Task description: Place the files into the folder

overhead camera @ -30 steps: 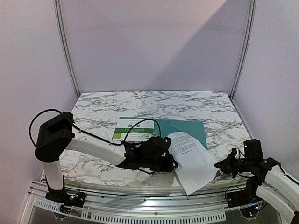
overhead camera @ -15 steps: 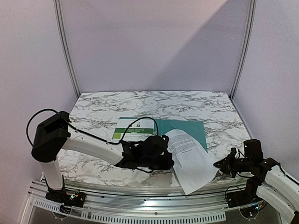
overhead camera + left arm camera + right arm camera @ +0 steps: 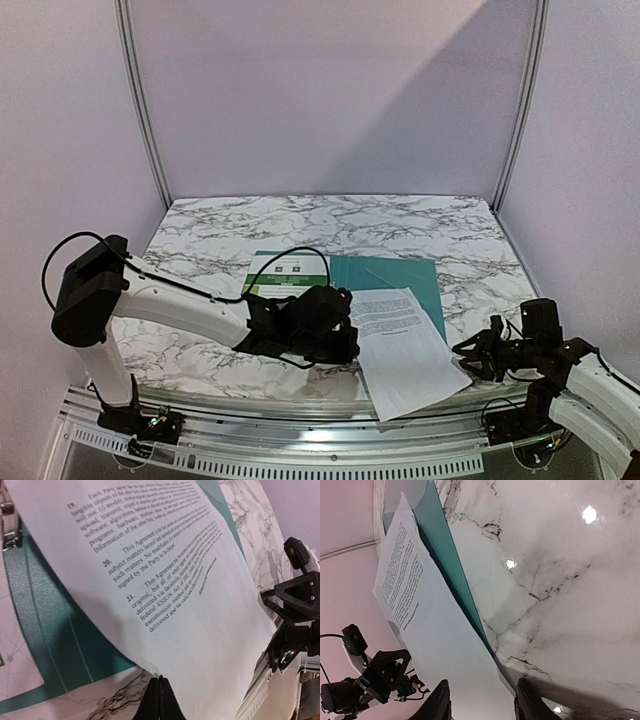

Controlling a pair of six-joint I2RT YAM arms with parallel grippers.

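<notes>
**Counter** (image 3: 300, 215) – white marble pattern with grey veining; carries all items below.

**Folder** (image 3: 390, 272) – teal-green, lying flat near the middle of the counter. A metal clip (image 3: 7, 525) shows at its inner edge in the left wrist view.

**Green-header sheet** (image 3: 285, 272) – flat at the folder's left side and overlapping it. Its near edge is hidden behind the left arm.

**White sheet** (image 3: 400, 345) – black text block uppermost. Its far part rests over the folder's near right area, and its near corner hangs past the counter's front edge. The edge nearest the left arm is raised off the folder.

**Left end effector** (image 3: 159, 682) – fingers pressed together on the white sheet's raised edge, pinching the paper.

**Right end effector** (image 3: 482, 700) – fingers spread apart and holding nothing. It sits low at the counter's near right corner, just beside the white sheet's right edge; contact cannot be told.
</notes>
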